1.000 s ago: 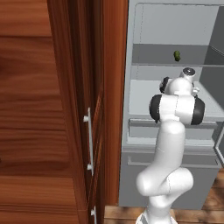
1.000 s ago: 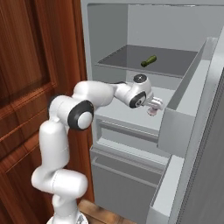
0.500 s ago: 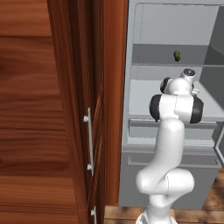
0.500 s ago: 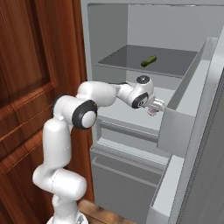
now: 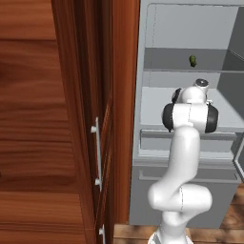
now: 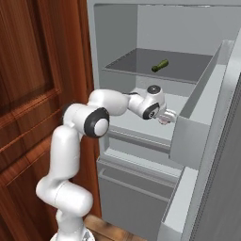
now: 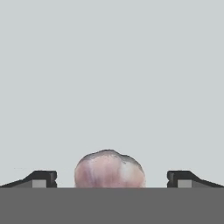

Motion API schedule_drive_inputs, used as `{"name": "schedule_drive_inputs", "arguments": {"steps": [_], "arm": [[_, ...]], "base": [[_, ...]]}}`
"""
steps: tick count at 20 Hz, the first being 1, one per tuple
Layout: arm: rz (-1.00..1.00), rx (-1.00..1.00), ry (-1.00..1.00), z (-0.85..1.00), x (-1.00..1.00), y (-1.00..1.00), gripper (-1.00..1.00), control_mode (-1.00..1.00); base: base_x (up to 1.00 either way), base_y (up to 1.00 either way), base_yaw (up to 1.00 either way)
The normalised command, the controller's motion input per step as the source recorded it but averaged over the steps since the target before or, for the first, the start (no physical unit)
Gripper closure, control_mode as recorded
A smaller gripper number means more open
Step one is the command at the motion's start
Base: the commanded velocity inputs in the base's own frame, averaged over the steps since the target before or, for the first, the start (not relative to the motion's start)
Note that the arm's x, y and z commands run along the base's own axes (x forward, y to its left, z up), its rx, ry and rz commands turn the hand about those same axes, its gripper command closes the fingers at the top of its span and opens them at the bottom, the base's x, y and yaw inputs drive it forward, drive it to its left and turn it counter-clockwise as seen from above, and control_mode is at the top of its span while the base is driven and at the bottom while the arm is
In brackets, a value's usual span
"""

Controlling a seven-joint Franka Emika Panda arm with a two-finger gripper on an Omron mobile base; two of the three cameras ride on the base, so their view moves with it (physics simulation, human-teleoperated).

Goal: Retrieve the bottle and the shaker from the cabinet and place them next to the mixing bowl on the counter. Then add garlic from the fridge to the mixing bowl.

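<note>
— Fridge (image 6: 155,202) first: what do you see of it?

— Grey steel unit, door swung wide on the right of the right base view, pale interior, flat shelves, a closed drawer front low down. Reddish-brown wood panelling (image 5: 47,119) stands just left of it, with silver bar handles (image 5: 97,152) on its edge.

— And the arm?

— White arm (image 6: 89,120) rises from the base and reaches across into the middle compartment, above the lower shelf (image 6: 141,124).

— The fingers?

— Spread wide, holding nothing. In the hand view the two dark fingers (image 7: 41,178) sit far apart at the bottom, and the gripper (image 7: 111,178) is centred over the garlic.

— Where is the garlic exactly?

— The garlic (image 7: 109,169), a pinkish-white bulb, lies between the two tips on the pale fridge shelf, with a clear gap on each side. From the right base view it is a small pinkish thing (image 6: 164,121) just beneath the hand, near the door side of the shelf.

— Anything smaller?

— A small green vegetable (image 6: 160,65), elongated, lies on the dark upper shelf (image 6: 136,63) towards the back.
</note>
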Motion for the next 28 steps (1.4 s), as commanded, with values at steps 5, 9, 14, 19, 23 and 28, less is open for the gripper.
{"name": "schedule_drive_inputs", "arguments": {"steps": [5,9,14,19,23,28], "arm": [[0.0,0.0,0.0,-0.06,0.19,-0.01,-1.0,-1.0],[0.0,0.0,0.0,-0.13,0.06,-0.07,-1.0,-1.0],[0.0,0.0,0.03,-0.09,0.0,-0.03,-1.0,-1.0],[0.0,0.0,0.0,0.0,0.0,0.0,-1.0,-1.0],[0.0,0.0,0.0,0.0,0.0,0.0,1.0,-1.0],[-0.01,0.0,-0.02,0.0,-0.18,0.0,1.0,-1.0]], "base": [[0.0,0.0,0.0],[0.0,0.0,0.0],[0.0,0.0,0.0],[0.0,0.0,0.0],[0.0,0.0,0.0],[0.0,0.0,0.0]]}}
